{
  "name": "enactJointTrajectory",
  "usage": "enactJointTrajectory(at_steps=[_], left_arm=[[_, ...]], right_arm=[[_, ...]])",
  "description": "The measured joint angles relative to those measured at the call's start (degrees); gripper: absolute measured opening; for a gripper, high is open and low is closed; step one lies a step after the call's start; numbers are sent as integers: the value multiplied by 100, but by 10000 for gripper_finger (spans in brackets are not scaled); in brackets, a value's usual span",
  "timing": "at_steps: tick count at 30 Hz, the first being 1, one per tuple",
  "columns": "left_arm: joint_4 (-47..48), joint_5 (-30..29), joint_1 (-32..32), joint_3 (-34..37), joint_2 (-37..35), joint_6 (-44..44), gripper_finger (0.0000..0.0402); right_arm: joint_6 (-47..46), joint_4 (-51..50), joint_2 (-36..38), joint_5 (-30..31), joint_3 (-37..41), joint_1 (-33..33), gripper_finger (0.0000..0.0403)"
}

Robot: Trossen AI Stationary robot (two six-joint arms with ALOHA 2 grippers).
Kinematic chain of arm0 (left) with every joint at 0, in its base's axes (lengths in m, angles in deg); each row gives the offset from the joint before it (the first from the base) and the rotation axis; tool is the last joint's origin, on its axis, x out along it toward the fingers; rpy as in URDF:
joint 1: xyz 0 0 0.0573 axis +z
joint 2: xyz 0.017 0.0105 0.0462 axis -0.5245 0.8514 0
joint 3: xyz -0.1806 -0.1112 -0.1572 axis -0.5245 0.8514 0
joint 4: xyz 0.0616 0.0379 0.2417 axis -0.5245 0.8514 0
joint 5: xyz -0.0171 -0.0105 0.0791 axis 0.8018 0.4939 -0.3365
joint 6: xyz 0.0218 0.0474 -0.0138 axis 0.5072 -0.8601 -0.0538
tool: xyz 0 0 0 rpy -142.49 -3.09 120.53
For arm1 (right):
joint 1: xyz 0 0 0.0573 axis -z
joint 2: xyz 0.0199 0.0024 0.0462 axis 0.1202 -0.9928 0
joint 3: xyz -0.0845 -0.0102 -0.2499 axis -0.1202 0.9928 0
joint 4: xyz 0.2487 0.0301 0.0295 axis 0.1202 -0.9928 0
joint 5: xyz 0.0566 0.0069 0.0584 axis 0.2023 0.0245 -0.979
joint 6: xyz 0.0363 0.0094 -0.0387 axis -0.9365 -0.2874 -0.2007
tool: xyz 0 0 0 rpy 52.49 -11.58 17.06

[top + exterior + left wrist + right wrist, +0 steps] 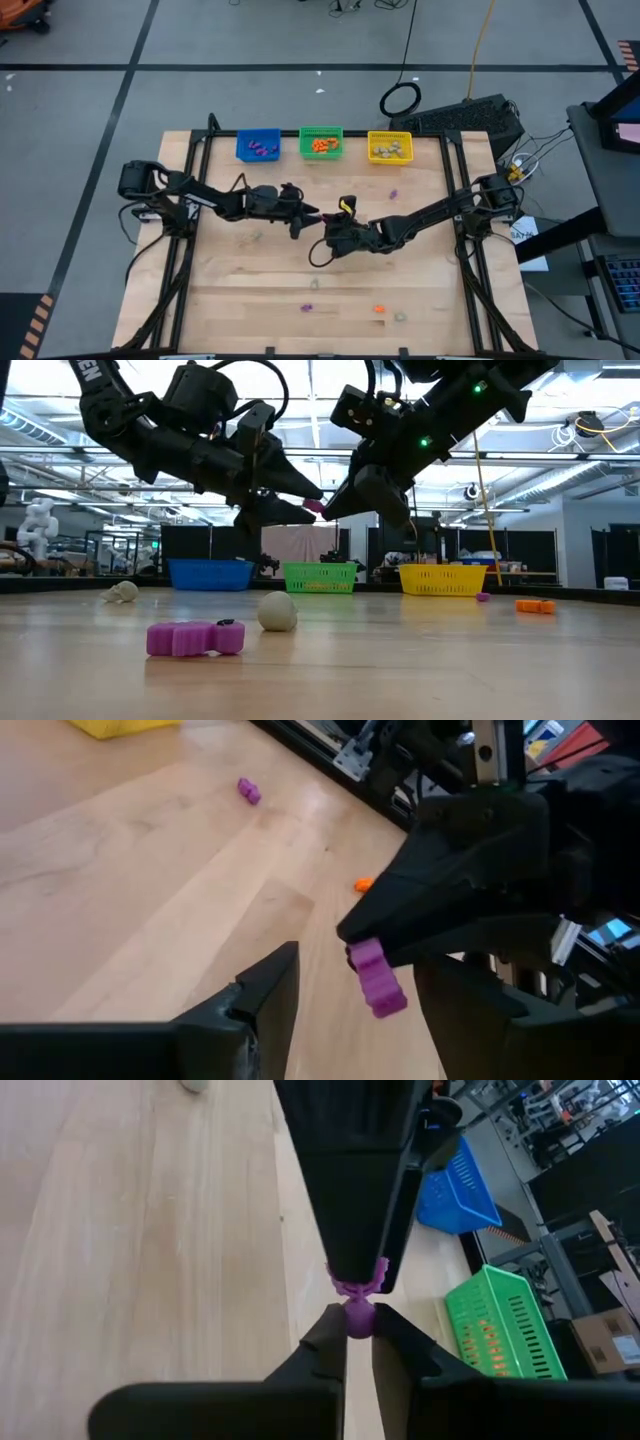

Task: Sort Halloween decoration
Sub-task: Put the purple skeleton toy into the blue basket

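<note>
Two loose pieces are seen nearest on the table's front: a lobed purple trinket [195, 638] and, just behind it, a pale ball [277, 611]. Both are judged very light and rigid, probably moulded plastic. The ball is likely to roll away if it is nudged, and the lobed piece is best pinched across its narrow waist.

Further in, above the middle of the table [420, 300], a second purple piece [357, 1312] is held off the wood. It is clamped by its rounded end between the closed tips of the right gripper [357, 1325]. So small a hold is judged easily lost if the piece is knocked.

Around it the left gripper [365, 985] is spread wide, one finger to each side. Its grip on the piece appears to be closing, and one finger is seen right against the piece's far end.

Both arms are stretched low and inward, meeting nose to nose at the centre.

Farthest off, along the back edge, the blue bin [210, 573], green bin [320, 576] and yellow bin [443, 578] are lined up. Purple pieces are seen in the blue one.
</note>
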Motion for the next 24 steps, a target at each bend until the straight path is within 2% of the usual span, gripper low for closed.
enactJointTrajectory(at_steps=[5, 15, 19, 24], left_arm=[[46, 161, 0, 0, 0, 2, 149], [33, 307, 53, 2, 0, -450, 15], [30, 415, 157, 2, 0, -545, 16], [327, 460, 348, 2, -185, -981, 12]], right_arm=[[0, 88, 0, 13, 0, -2, 9], [68, 220, 0, 35, 0, -4, 19], [-49, 218, 1, 31, 0, -3, 52], [-341, 206, 2, 131, -2, -28, 113]])
